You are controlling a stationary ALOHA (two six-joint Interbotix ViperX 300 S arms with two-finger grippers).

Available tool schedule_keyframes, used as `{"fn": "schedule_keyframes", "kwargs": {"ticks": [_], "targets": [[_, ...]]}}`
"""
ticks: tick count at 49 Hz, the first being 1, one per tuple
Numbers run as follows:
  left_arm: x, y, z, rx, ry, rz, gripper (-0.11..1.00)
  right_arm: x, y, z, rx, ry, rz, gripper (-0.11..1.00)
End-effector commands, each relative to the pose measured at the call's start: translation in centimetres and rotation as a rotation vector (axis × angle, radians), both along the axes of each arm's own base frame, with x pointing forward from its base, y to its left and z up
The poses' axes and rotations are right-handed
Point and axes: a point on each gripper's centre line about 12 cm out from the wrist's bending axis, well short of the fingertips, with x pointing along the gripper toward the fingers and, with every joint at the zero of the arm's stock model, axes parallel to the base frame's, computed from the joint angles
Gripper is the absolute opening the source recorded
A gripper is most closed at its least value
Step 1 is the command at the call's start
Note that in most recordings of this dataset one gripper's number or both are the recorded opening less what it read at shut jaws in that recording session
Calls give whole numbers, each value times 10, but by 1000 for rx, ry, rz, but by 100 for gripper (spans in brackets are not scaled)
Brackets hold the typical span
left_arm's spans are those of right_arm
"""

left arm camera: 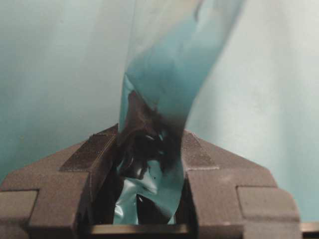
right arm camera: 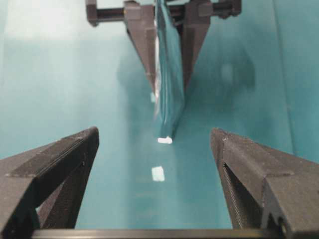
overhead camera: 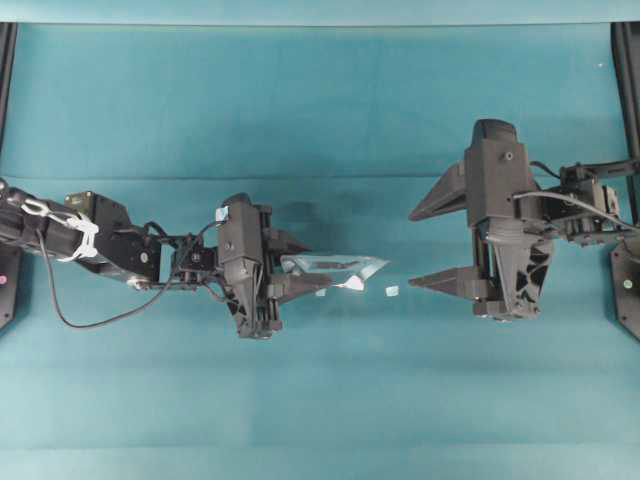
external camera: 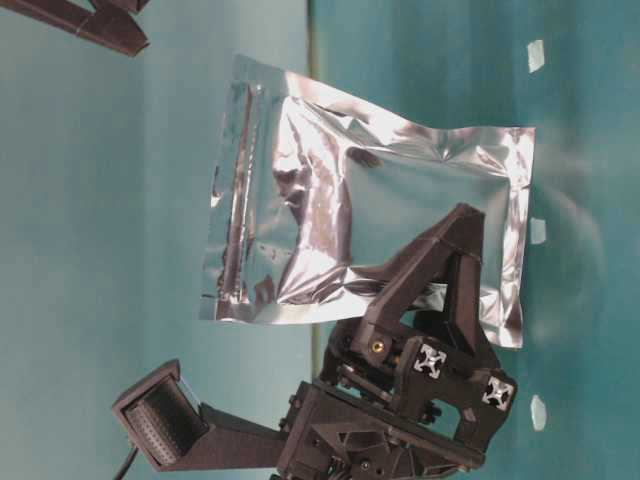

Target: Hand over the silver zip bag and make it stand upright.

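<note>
The silver zip bag (overhead camera: pixel 340 268) is a shiny, crinkled foil pouch, and my left gripper (overhead camera: pixel 310 264) is shut on one end of it. From table level the bag (external camera: pixel 370 220) shows its broad face, with a left finger (external camera: pixel 440 270) across its lower part. The left wrist view has the foil (left arm camera: pixel 164 84) rising out from between the jaws of the left gripper (left arm camera: pixel 149 149). My right gripper (overhead camera: pixel 430 243) stands wide open a short way to the right of the bag's free end, touching nothing. Its wrist view looks past the right gripper (right arm camera: pixel 154 133) at the bag (right arm camera: pixel 167 74) edge-on.
A tiny white scrap (overhead camera: pixel 391 291) lies on the teal table (overhead camera: pixel 320 400) between the two grippers; it is also in the right wrist view as a white scrap (right arm camera: pixel 158 174). Black frame posts (overhead camera: pixel 628 60) stand at the far corners.
</note>
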Motion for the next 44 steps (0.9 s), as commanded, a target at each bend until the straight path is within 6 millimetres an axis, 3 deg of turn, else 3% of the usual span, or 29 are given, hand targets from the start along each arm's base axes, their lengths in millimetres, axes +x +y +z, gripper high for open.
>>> {"fn": "schedule_keyframes", "kwargs": {"ticks": [1, 44], "targets": [[1, -8, 2, -1, -5, -20, 24, 0, 1, 8, 9, -29, -3, 96], [1, -9, 2, -1, -5, -23, 24, 0, 2, 8, 22, -29, -10, 96]]}}
